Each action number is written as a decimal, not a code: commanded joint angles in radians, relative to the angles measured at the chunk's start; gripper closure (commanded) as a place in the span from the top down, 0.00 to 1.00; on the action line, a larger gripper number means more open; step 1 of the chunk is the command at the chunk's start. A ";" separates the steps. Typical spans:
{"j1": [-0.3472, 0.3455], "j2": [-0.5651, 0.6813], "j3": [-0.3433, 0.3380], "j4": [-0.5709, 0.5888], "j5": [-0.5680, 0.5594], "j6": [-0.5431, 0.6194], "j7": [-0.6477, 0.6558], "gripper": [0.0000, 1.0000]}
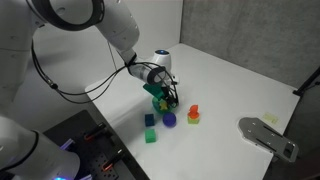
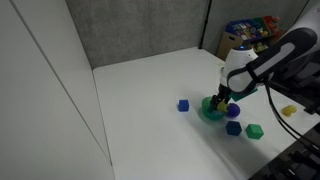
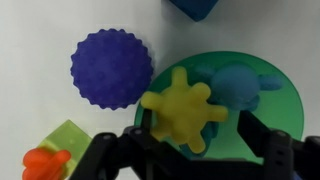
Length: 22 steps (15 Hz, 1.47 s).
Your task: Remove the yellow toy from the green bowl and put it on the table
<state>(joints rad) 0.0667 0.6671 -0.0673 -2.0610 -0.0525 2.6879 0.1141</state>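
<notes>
The yellow toy [image 3: 184, 108], a knobby star shape, lies in the green bowl [image 3: 275, 110] beside a blue toy [image 3: 240, 85]. My gripper [image 3: 200, 138] hangs above the bowl, with one black finger on each side of the yellow toy. The jaws are open; the right finger stands clear of the toy. In both exterior views the gripper [image 1: 166, 92] [image 2: 223, 95] hangs right over the green bowl [image 1: 157, 101] [image 2: 210, 112] on the white table [image 1: 230, 85] [image 2: 140, 95]. The yellow toy is visible there.
A purple spiky ball [image 3: 112, 68] [image 1: 169, 119] touches the bowl's side. A green cube [image 3: 62, 140] [image 1: 151, 135], an orange-and-red toy [image 3: 45, 163] [image 1: 194, 114] and blue cubes [image 1: 150, 119] [image 2: 184, 104] lie close by. A grey device [image 1: 268, 136] sits near the table edge.
</notes>
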 commanded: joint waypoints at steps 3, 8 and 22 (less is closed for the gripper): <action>0.006 0.003 -0.014 0.038 -0.010 -0.022 0.003 0.42; -0.013 -0.085 0.009 0.010 0.013 -0.043 -0.012 0.32; -0.224 -0.274 -0.008 -0.065 0.106 -0.219 -0.163 0.04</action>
<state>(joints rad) -0.1211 0.4186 -0.0551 -2.1028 0.0356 2.5008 -0.0058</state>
